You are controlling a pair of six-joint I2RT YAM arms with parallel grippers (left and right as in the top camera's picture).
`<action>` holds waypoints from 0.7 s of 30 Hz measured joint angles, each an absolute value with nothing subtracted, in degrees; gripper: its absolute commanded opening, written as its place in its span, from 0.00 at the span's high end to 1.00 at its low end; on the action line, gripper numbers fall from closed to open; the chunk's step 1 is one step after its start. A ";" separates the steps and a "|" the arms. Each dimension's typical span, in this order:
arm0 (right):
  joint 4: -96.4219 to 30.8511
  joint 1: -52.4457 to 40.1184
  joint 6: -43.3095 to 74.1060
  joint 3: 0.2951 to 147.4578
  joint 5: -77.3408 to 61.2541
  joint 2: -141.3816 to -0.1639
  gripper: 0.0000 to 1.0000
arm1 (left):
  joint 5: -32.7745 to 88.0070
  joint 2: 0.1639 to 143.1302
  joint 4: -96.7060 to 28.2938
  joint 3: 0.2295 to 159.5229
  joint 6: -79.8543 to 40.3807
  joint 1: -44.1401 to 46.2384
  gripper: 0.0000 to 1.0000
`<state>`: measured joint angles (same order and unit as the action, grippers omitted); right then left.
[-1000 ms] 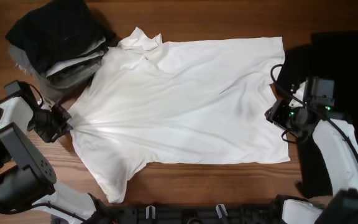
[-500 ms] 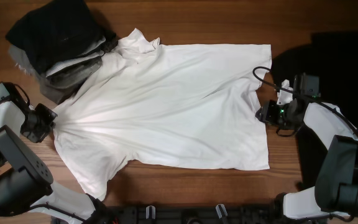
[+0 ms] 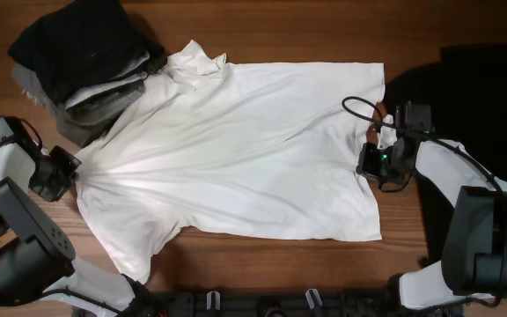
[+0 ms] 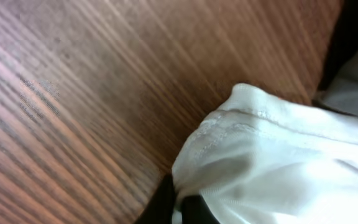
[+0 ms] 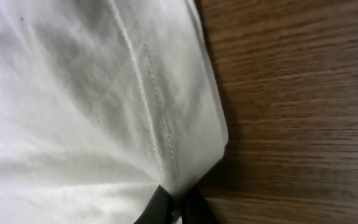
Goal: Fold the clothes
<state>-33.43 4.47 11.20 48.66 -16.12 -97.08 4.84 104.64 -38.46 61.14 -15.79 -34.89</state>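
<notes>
The white T-shirt (image 3: 236, 150) is lying spread out on the wooden table (image 3: 280, 26), and everything else is sitting around it. At the shirt's left edge, by the bunched sleeve, the left gripper (image 3: 67, 176) is clenching the cloth. In the left wrist view its dark fingers (image 4: 157, 208) are closing on a gathered, stitched fold of white fabric, which is lifting slightly off the wood. At the shirt's right edge, on the hem, the right gripper (image 3: 366, 163) is doing the same — its fingers (image 5: 154, 210) are pinching the hemmed border, with creases fanning out from the pinch. A stack of folded black and grey garments (image 3: 82, 57) is resting against the shirt's upper-left corner, touching the collar end. A black T-shirt (image 3: 473, 97) is lying just beyond the shirt's right edge, behind the right arm.
</notes>
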 measured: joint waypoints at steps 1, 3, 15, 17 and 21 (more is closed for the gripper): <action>-33.91 4.47 11.66 48.97 -15.18 -97.08 0.96 | 5.39 104.64 -38.28 61.14 -15.77 -34.89 0.96; -37.34 4.47 12.64 50.63 -11.33 -97.08 0.96 | 8.49 104.60 -38.52 61.39 -14.57 -34.89 0.96; -60.64 4.47 18.96 72.58 -0.34 -79.07 0.96 | 19.46 76.05 -44.12 65.98 -10.35 -34.83 0.96; -63.48 4.75 20.34 76.75 1.39 -75.07 0.96 | 19.62 70.06 -44.21 66.19 -10.31 -34.79 0.96; -68.12 7.25 21.65 84.64 2.74 -67.88 0.96 | 18.74 59.05 -44.84 67.88 -10.28 -34.79 0.96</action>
<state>-68.12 7.25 21.65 84.64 2.74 -67.88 18.74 59.05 -44.84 67.88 -10.28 -34.79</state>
